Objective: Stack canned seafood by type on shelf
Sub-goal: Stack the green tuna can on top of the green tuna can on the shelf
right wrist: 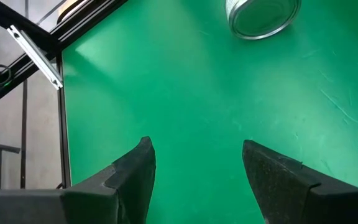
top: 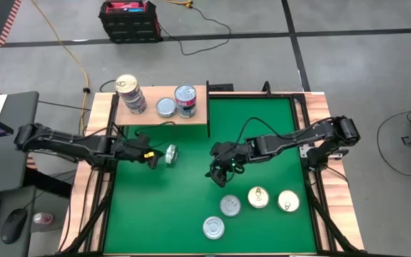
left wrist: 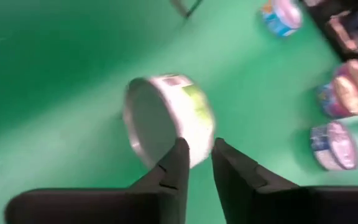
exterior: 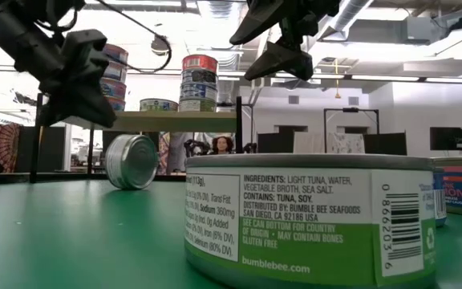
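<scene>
The shelf, a pale wood board, stands at the far side of the green mat. It bears a stack of tins, a single flat tin and a second stack. One tin stands on its rim on the mat just in front of the shelf. My left gripper hangs beside and above it, fingers a narrow gap apart, with nothing between them. My right gripper hovers open over bare mat at mid-table. Several tins lie flat near the front right, among them a silver one and a gold one.
A dark frame post rises at the shelf's right end. One tin lies right in front of the low camera and blocks much of its sight. Open mat lies at the front left. Metal rails border the mat.
</scene>
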Controlling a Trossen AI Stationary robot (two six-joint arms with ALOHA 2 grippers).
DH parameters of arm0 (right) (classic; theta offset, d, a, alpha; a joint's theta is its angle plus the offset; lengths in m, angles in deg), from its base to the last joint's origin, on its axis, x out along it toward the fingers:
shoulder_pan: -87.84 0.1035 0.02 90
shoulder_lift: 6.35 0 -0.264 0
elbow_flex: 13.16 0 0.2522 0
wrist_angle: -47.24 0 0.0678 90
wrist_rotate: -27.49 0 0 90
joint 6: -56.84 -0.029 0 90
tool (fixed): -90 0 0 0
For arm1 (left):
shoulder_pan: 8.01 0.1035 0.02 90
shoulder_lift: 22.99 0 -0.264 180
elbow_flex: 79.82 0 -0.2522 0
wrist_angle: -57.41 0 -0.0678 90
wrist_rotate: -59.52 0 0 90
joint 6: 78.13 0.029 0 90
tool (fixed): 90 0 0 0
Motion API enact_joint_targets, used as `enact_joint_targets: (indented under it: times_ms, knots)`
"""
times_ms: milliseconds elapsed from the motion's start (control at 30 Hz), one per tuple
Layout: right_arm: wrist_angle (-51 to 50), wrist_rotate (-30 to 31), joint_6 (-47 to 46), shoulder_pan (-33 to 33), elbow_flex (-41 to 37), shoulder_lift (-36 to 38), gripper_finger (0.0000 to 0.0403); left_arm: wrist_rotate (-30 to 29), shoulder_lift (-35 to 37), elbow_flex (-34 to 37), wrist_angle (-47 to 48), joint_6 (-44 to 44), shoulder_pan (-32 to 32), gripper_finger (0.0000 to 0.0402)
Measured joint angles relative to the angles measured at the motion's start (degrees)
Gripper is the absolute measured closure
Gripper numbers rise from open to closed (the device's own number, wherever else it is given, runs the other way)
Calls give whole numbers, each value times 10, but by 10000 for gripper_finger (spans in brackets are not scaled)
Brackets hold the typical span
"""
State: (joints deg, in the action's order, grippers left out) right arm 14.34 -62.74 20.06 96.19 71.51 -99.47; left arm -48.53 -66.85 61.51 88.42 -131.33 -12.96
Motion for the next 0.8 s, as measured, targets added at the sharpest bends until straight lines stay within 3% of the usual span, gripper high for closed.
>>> enact_joint_targets:
  times_ms: [200, 433, 800]
  knots:
    - [1, -9, 7, -9, 0, 0, 138, -22, -37, -1, -92, 41, -30, 276]
    - [1, -13, 8, -13, 0, 0, 138, -63, -81, -1, -102, 16, -50, 199]
    - [5, -11, 8, -14, 0, 0, 138, -161, -201, -123, 42, -4, -75, 187]
